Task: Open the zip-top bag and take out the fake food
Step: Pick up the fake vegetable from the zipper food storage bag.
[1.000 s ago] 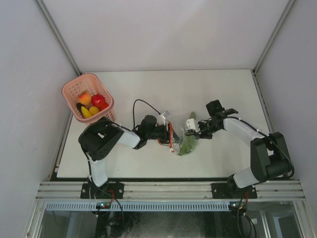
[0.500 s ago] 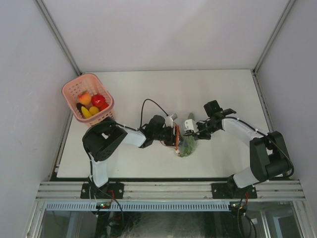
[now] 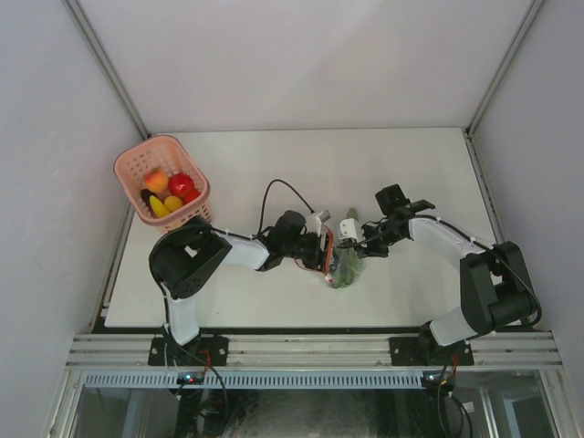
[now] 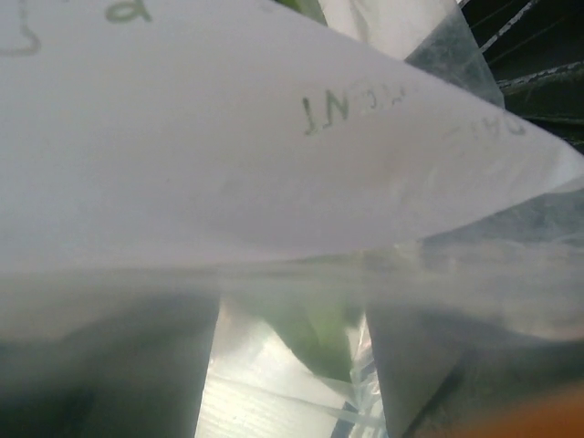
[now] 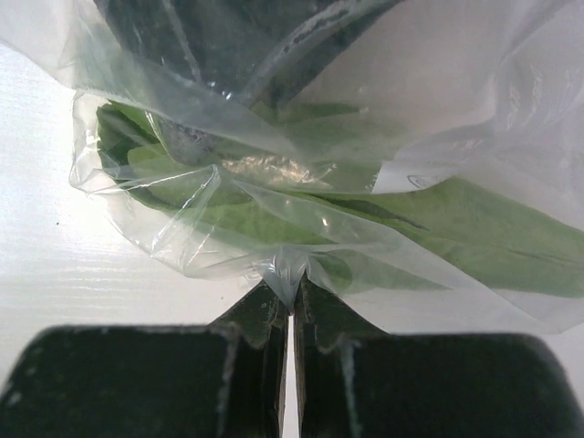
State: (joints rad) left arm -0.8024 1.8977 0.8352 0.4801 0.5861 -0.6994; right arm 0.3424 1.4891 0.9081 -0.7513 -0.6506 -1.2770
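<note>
The zip-top bag lies on the table at lower centre of the top view, with green leafy fake food inside. The right pincer is clamped on a pinch of its clear film. The left pincer presses against the bag — plastic blurs its wrist view, but it is partly open. Upper left, a pink basket holds toy fruit.

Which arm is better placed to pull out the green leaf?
Left. The left gripper is at the zip-top bag, green leaf between its spread fingers; the right gripper is clamped on the bag's film.
</note>
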